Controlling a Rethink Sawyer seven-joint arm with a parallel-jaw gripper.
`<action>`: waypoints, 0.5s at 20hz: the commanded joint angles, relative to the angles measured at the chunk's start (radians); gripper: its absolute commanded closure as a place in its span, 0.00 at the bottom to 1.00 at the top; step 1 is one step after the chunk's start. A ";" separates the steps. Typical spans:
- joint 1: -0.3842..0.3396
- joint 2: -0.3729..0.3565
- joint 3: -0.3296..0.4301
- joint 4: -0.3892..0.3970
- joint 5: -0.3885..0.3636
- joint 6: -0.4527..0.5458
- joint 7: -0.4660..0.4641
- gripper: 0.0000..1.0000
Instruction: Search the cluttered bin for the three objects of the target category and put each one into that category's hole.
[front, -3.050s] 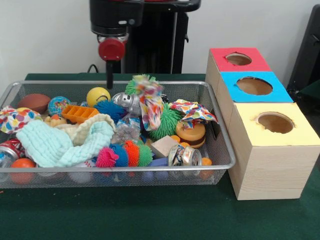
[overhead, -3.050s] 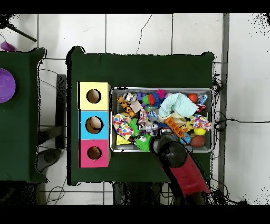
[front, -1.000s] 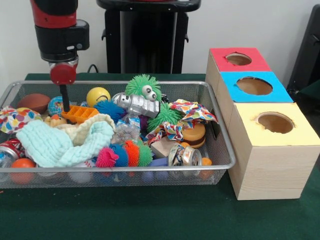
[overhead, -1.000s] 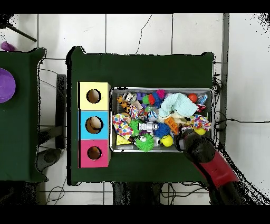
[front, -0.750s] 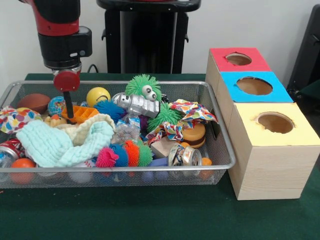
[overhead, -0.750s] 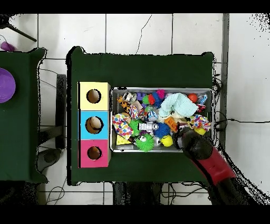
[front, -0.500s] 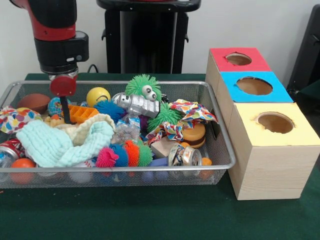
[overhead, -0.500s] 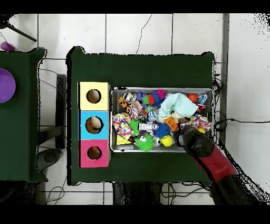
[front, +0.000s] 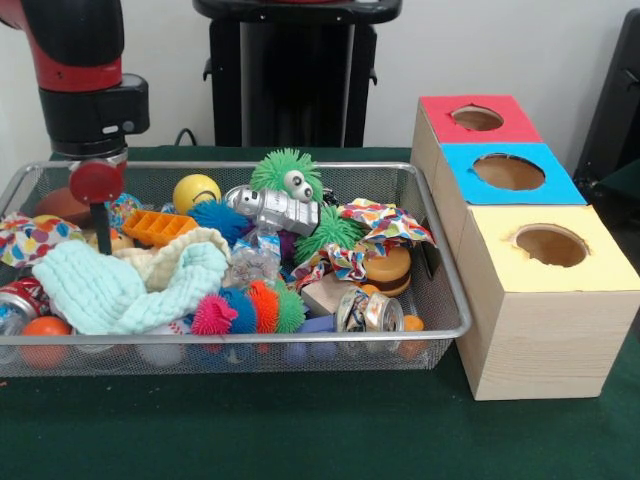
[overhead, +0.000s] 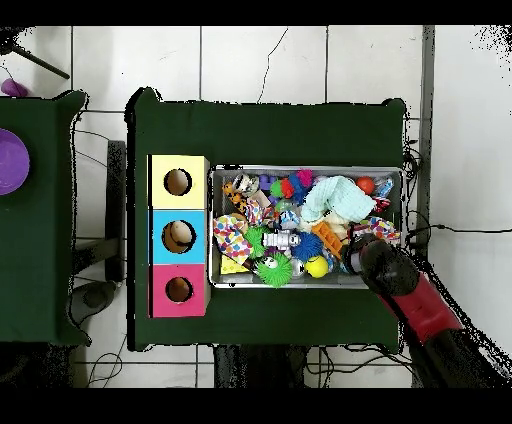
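Observation:
A wire mesh bin (front: 440, 262) holds a jumble of toys: a yellow ball (front: 195, 190), a blue patterned ball (front: 124, 208), an orange ridged tray (front: 158, 226), a green fuzzy creature (front: 285, 172), a silver robot toy (front: 272, 208), a mint cloth (front: 120, 285) and a crushed can (front: 368, 310). My gripper (front: 101, 243) hangs low over the bin's left end, between a brown ball (front: 55, 205) and the patterned ball. In the overhead view the gripper (overhead: 375, 255) covers the bin's right end. Three wooden boxes with round holes stand beside the bin: red (front: 478, 118), blue (front: 510, 172), yellow (front: 550, 246).
Colourful patterned wraps (front: 385, 222) lie by a burger toy (front: 381, 268); another wrap (front: 28, 238) lies at the left end. Spiky balls (front: 250, 308) line the front wall. The bin's rim (overhead: 305, 170) and the boxes (overhead: 178, 236) sit on a green table.
The arm has swung from the bin's middle to its left end in the front view, then dipped lower. A patterned wrap that hung in mid-air three seconds ago now lies by the burger toy.

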 joint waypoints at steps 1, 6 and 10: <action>-0.019 0.048 0.101 -0.093 -0.058 -0.005 0.007 0.00; -0.023 0.078 0.111 -0.097 -0.077 -0.040 0.027 0.00; -0.021 0.114 0.117 -0.104 -0.083 -0.067 0.050 0.00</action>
